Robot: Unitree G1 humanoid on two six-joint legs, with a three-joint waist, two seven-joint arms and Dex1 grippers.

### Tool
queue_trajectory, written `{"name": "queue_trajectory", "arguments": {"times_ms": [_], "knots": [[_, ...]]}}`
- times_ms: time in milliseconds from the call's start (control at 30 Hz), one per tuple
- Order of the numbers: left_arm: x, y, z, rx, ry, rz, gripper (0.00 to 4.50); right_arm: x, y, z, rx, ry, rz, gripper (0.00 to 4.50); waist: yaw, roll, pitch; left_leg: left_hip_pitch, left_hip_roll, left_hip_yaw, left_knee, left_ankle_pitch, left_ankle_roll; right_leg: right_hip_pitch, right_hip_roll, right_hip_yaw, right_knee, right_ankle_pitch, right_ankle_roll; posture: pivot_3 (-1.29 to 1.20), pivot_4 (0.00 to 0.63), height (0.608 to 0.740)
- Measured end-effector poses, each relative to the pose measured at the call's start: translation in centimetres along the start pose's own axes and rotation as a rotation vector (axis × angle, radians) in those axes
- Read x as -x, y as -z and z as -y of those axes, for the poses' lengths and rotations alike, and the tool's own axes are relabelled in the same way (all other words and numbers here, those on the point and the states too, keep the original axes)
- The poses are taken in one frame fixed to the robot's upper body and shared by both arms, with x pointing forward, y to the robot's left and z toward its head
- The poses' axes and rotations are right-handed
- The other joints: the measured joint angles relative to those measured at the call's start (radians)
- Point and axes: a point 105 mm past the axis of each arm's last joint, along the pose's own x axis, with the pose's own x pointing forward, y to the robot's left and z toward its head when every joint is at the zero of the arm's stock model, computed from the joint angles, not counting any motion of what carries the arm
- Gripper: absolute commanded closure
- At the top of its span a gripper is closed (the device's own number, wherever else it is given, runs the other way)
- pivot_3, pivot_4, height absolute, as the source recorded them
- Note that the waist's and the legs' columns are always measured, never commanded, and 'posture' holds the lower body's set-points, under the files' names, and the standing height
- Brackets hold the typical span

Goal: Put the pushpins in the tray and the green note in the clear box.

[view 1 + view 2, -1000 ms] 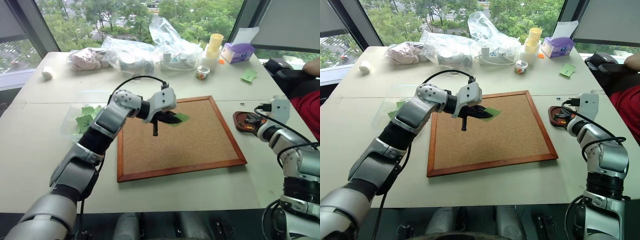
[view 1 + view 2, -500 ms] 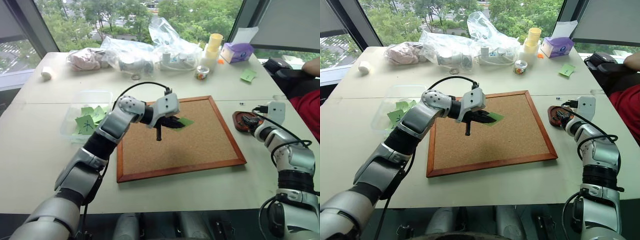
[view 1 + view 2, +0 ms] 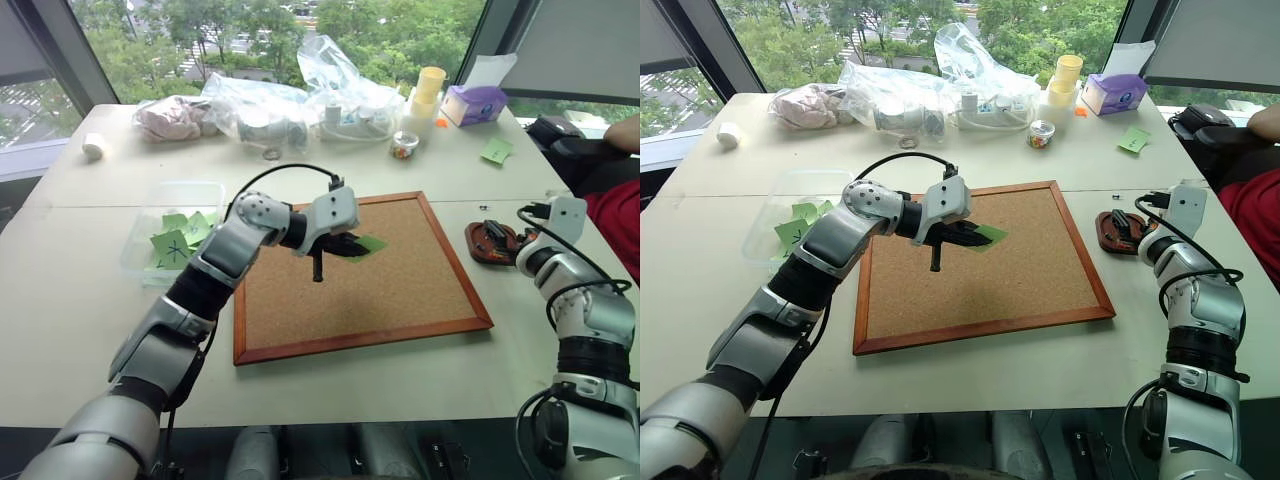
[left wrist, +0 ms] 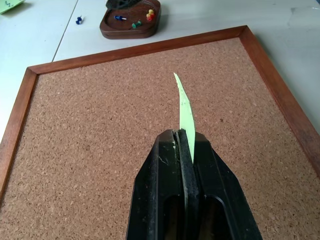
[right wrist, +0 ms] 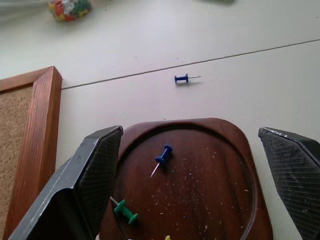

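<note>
Left gripper [image 4: 184,145] pinched shut on green note [image 4: 184,107] | we judge it flimsy, edge-held | right gripper [image 5: 192,165] wide, empty, over tray [image 5: 200,132] | loose pushpin [image 5: 183,78] at 12 o'clock.

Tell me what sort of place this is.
Probably an office or meeting room: a large pale table beside big windows onto trees, holding a corkboard, green sticky notes and a tissue box.

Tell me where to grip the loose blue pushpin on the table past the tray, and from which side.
Best grip the blue pushpin by its plastic head, from straight above, fingers closing across the head's waist. It lies flat on its side on the table, clear of the tray, so the thin needle offers nothing to pinch.
</note>
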Motion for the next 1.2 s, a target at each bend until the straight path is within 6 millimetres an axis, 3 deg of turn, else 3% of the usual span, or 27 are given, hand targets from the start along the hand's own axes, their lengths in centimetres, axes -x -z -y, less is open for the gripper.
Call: {"name": "queue_trajectory", "arguments": {"times_ms": [267,400,500,600,767,900,1000,1100,1200], "knots": [[0.5,0.1,-0.7,0.012,-0.045,-0.002,4.5,0.1,-1.0,-0.3,0.009,-0.017,0.051,0.06,0.0,0.001,0.0,0.0,0.0,0.0,0.0,0.0,0.0,0.0,0.0,0.0,0.0,0.0,0.0,0.0,0.15,0.738],[3.1,-0.9,-3.1,0.158,-0.206,0.06,4.5,1.1,-3.4,-5.4,0.152,-0.255,0.135,0.06,-0.006,0.003,0.002,0.0,0.001,-0.001,0.0,0.0,0.0,-0.001,0.001,0.0,0.001,0.0,0.0,0.0,0.15,0.738],[8.2,-2.0,-6.0,0.245,-0.463,0.052,4.5,4.2,-4.5,-13.0,0.257,-0.628,0.186,0.06,-0.012,0.003,0.002,0.001,0.002,-0.002,-0.003,0.0,0.0,-0.001,0.002,0.0,0.001,0.0,0.0,0.0,0.15,0.738],[13.7,-1.3,-6.9,0.319,-0.684,-0.045,4.5,6.8,-3.8,-17.3,0.303,-0.878,0.15,0.06,-0.007,0.003,0.002,0.001,0.001,-0.002,-0.003,0.001,-0.002,-0.001,0.001,0.0,0.001,0.0,0.0,0.0,0.15,0.738],[19.5,1.5,-6.6,0.461,-0.945,-0.215,4.5,9.1,-2.1,-20.7,0.347,-1.1,0.073,0.06,0.012,0.0,0.003,0.001,-0.001,-0.002,-0.002,0.001,-0.001,0.0,-0.002,-0.001,0.0,0.0,0.0,0.0,0.15,0.738],[21.2,5.0,-4.5,0.586,-1.058,-0.341,4.5,9.9,-2.2,-23.2,0.357,-1.21,0.089,0.06,0.016,0.0,0.003,0.001,0.0,-0.002,-0.002,0.001,-0.001,-0.001,-0.001,-0.002,0.001,0.0,0.0,0.0,0.15,0.738],[21.3,7.3,-3.2,0.654,-1.086,-0.397,4.5,9.5,-1.4,-23.6,0.36,-1.23,0.063,0.06,0.024,-0.001,0.003,0.001,0.0,-0.001,-0.002,0.001,-0.002,-0.001,-0.001,-0.002,0.001,0.0,0.0,0.0,0.15,0.738],[21.8,8.4,-2.7,0.676,-1.116,-0.433,3.51,9.0,-0.7,-23.5,0.368,-1.218,0.038,0.0,0.029,-0.003,0.004,0.0,0.0,-0.001,-0.002,0.001,-0.002,-0.001,-0.002,-0.002,0.0,0.0,0.0,0.0,0.15,0.738],[22.2,8.4,-2.8,0.665,-1.143,-0.439,2.1,9.0,-0.8,-23.5,0.369,-1.216,0.041,0.0,0.028,-0.003,0.003,0.0,0.0,-0.001,-0.002,0.001,-0.002,-0.001,-0.002,-0.002,0.0,0.0,0.0,0.0,0.15,0.738]]}}
